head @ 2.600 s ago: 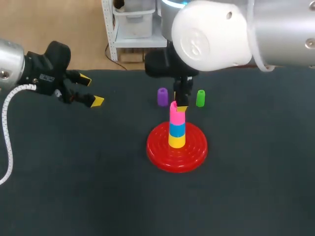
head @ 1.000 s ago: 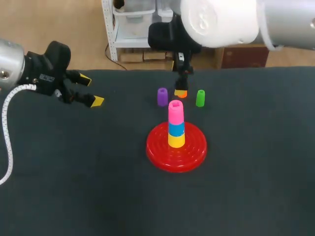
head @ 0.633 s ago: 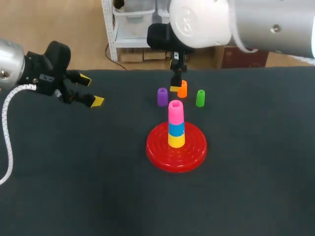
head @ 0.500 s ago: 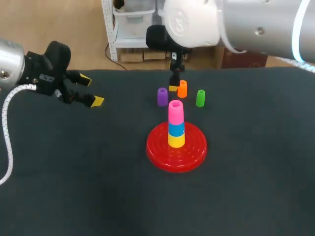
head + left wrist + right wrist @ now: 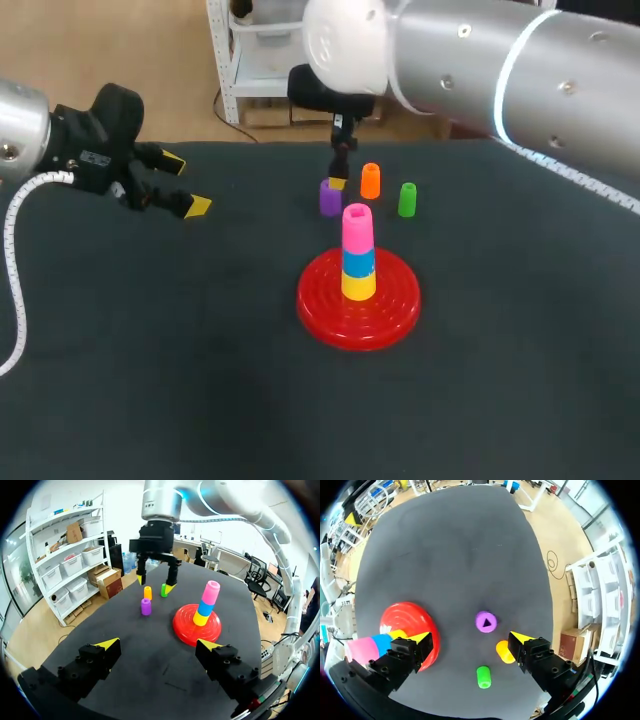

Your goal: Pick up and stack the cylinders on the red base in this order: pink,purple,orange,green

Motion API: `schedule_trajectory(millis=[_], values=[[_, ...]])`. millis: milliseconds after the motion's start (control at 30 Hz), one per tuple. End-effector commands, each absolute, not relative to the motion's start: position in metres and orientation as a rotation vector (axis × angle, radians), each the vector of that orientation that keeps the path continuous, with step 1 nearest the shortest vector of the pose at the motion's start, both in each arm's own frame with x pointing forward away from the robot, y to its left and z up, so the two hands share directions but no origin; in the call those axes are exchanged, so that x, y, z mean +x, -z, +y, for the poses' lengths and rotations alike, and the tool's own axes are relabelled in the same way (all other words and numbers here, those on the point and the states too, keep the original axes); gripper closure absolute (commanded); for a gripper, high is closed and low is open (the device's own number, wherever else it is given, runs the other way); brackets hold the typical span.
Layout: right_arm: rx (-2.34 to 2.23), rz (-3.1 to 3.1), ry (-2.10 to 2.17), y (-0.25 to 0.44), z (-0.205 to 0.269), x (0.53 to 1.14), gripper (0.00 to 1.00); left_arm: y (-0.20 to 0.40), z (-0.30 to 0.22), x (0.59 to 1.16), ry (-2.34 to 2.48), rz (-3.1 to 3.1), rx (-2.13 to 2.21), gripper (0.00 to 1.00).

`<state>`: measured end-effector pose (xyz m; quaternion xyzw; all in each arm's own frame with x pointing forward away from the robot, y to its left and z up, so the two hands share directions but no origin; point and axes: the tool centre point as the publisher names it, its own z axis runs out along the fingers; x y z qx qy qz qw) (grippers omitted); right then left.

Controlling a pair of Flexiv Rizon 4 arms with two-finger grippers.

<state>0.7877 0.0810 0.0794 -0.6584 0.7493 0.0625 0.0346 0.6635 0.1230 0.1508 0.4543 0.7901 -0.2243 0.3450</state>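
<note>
Our right hand (image 5: pixel 338 181) hangs open over the purple cylinder (image 5: pixel 329 200), which has a triangle hole in its top. The orange cylinder (image 5: pixel 370 181) and green cylinder (image 5: pixel 406 200) stand beside it, apart from each other, near the surface's (image 5: pixel 150 380) far edge. The pink cylinder (image 5: pixel 358 225) sits on a blue cylinder (image 5: pixel 360 262) and a yellow cylinder (image 5: pixel 359 286) on the red base (image 5: pixel 325 308). Our left hand (image 5: pixel 185 184) is open, well apart from them all. From above, only one tip of our right hand shows.

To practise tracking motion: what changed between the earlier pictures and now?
The right gripper left the pink cylinder stacked, rose, and now hovers open above the purple cylinder. The left gripper, orange cylinder and green cylinder stayed put.
</note>
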Motion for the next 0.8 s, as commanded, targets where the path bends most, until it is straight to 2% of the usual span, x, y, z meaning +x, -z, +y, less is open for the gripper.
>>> schedule_trajectory(millis=[33, 800], values=[[-1.927, 2.297, -0.226, -0.0833, 0.0762, 0.7878, 0.00, -0.1500, 0.1231, 0.6648, 0.583, 2.053, 1.182, 0.00], [-1.913, 2.283, -0.247, -0.0896, 0.0751, 0.7843, 0.00, -0.1500, 0.1231, 0.6648, 0.583, 2.053, 1.182, 0.00]])
